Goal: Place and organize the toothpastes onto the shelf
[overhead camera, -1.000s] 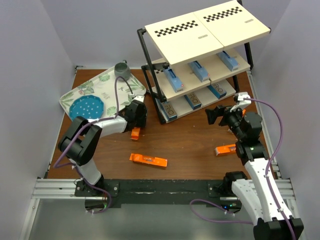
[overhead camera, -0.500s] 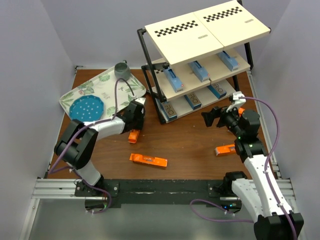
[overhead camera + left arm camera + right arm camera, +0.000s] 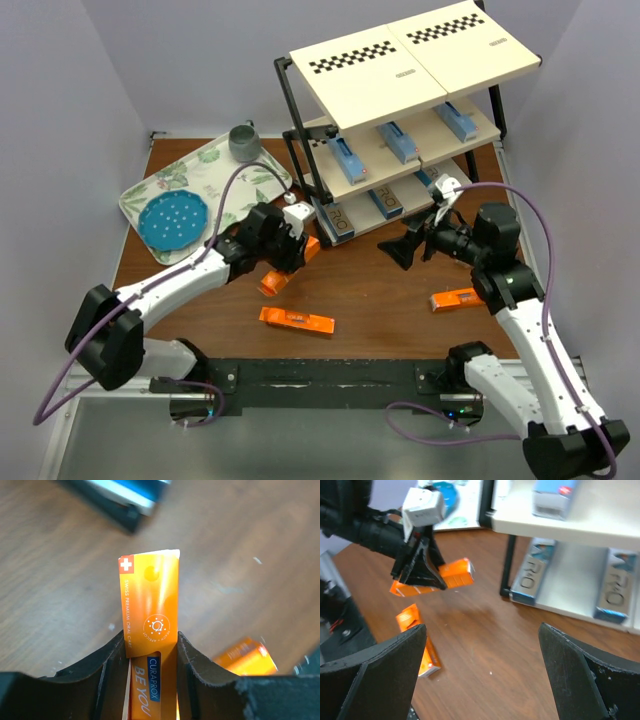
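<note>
Left wrist view: left claw (image 3: pixel 152 642) clamps orange toothpaste carton (image 3: pixel 150 592), end jutting forward.

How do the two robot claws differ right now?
The left gripper is shut on an orange toothpaste carton; the right gripper stands wide open and empty. The left gripper is near the shelf's left corner, the right gripper before its middle. Both have two black fingers.

CURAPROX BE YOU, SWISS PREMIUM ORAL CARE, on orange carton (image 3: pixel 150 605)
</note>
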